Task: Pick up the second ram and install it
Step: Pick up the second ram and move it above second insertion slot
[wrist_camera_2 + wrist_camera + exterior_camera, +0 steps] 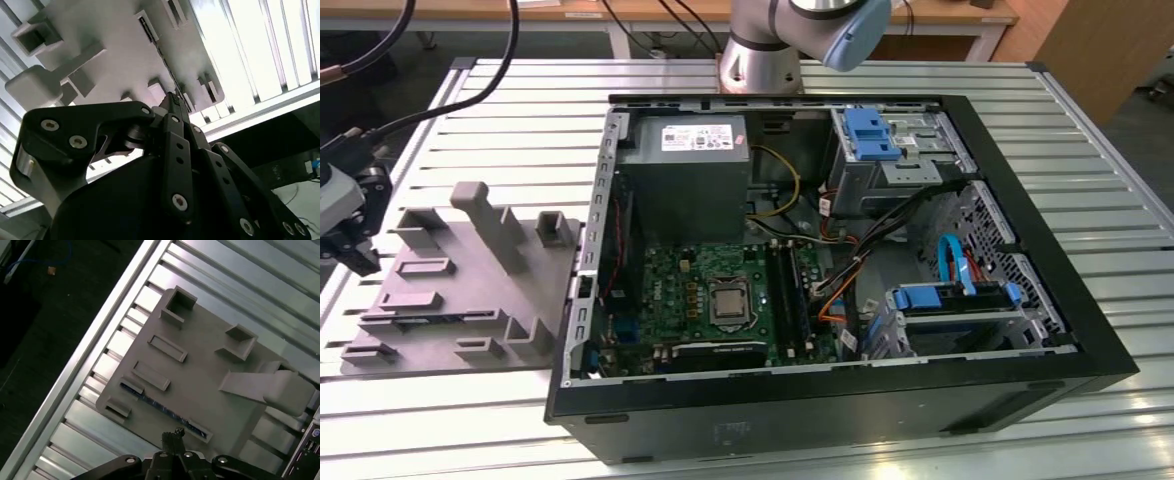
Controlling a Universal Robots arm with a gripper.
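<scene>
one ram lies lengthwise along fixture edge

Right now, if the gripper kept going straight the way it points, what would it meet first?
Likely the ram lying in the fixture, just ahead of the gripper; depth is unclear.

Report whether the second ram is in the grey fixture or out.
In: the second ram lies in a slot of the grey fixture.
</scene>
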